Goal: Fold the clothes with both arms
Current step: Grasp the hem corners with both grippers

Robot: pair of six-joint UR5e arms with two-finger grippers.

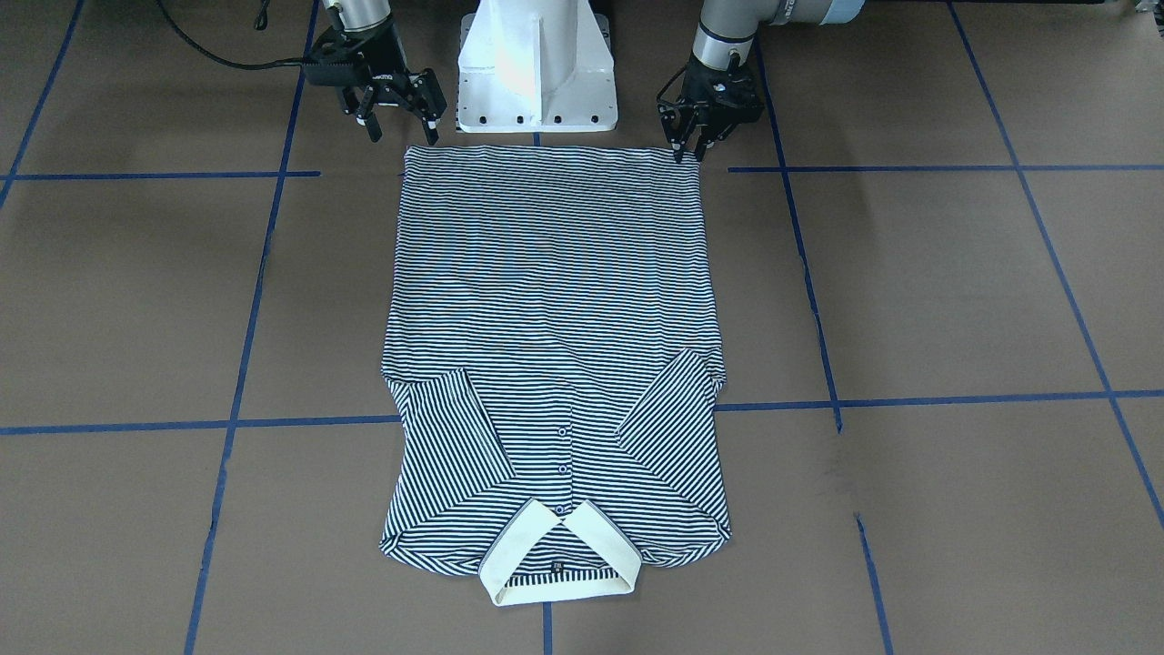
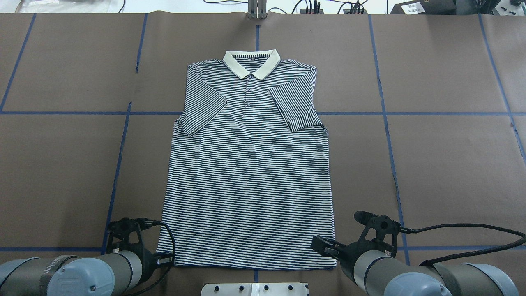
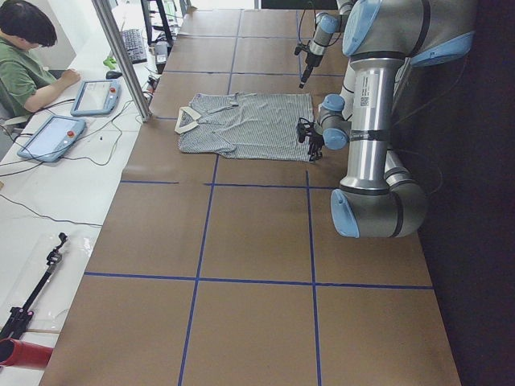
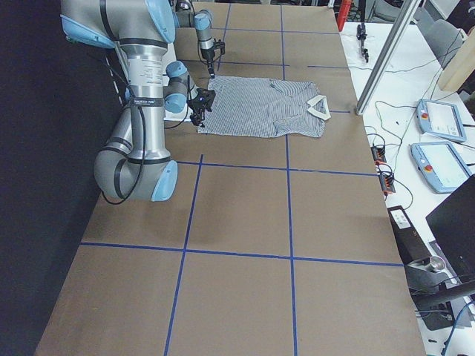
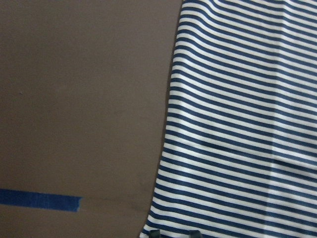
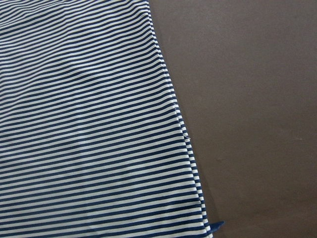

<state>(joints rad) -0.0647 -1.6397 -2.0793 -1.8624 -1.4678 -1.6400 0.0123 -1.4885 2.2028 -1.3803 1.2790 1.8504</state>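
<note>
We see the polo shirt (image 1: pixel 555 300) lying flat and front up on the bench (image 1: pixel 955 291), sleeves folded inward and collar farthest from the robot. The right gripper (image 1: pixel 402 132) sits beside one hem corner, jaws spread wide. The left gripper (image 1: pixel 688 155) stands at the other corner, jaws slightly parted.

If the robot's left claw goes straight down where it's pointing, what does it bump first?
Most likely the striped shirt: the left gripper points down over its hem corner. It sits right at the edge, so it might touch the brown table instead.
</note>
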